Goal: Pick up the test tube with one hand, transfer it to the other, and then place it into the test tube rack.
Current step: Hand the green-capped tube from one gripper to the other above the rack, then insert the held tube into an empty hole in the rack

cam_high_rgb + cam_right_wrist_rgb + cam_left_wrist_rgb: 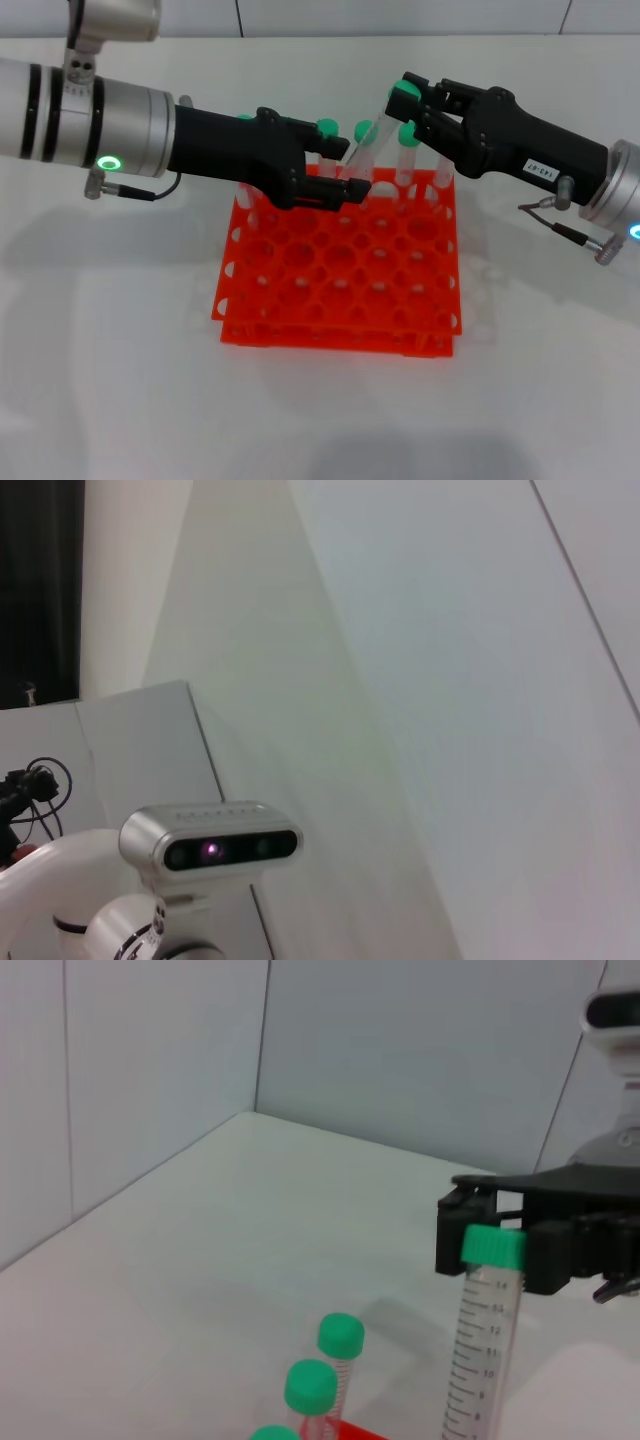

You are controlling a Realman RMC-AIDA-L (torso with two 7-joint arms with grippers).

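Clear tube with a green cap, the test tube (372, 136), slants above the far edge of the orange test tube rack (340, 275), held at one end.
The right gripper (411, 106) has its fingers clamped on the cap; the left gripper (352, 178) opens around the lower body. Several other capped tubes (330, 1368) show nearby. White desk (110, 380), pale walls behind.

A laboratory-style test cell — a plain white bench (120, 400) closed in by bare white panel walls (400, 1050). On it stands an orange test tube rack (340, 290) holding green-capped graduated tubes (338, 1340), typical lab ware — and a camera head (210, 845) on a white robot body faces the bench.
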